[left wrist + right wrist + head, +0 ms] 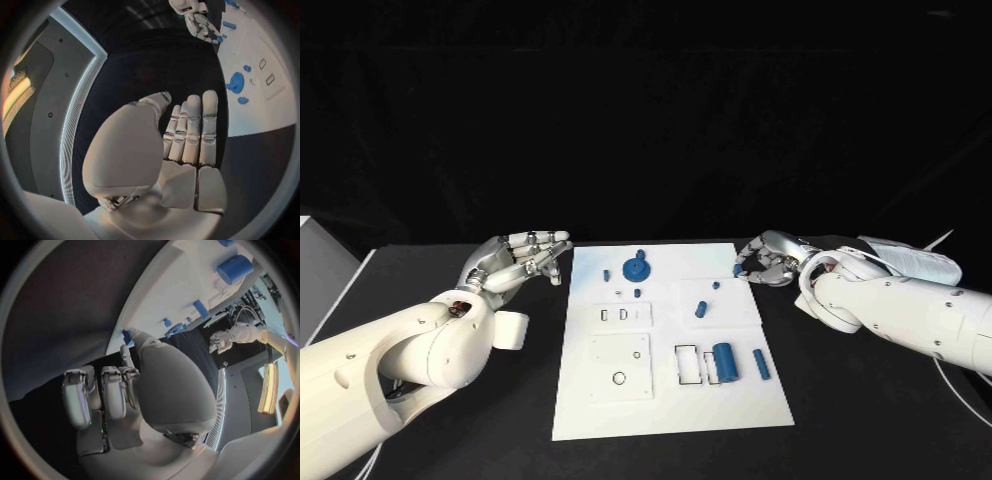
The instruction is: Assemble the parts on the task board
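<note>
Two hands flank the task board [668, 400], which bears no writing I can read. My left hand [519, 262] hovers just left of its far corner, fingers slightly bent and close together, holding nothing. My right hand [770, 262], at the far right edge, pinches a small blue part [738, 270]. Other blue parts [726, 362] lie on the board, on the black table [862, 400].

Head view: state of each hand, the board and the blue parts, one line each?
left hand: part open, fingers close together, holds nothing, beside the board's left edge
right hand: fingers curled, pinches a small blue part at the board's right edge
task board: flat on the black table
round blue part: lies on the board
blue cylinder: lies on its side
blue bar: lies flat beside the cylinder
</note>
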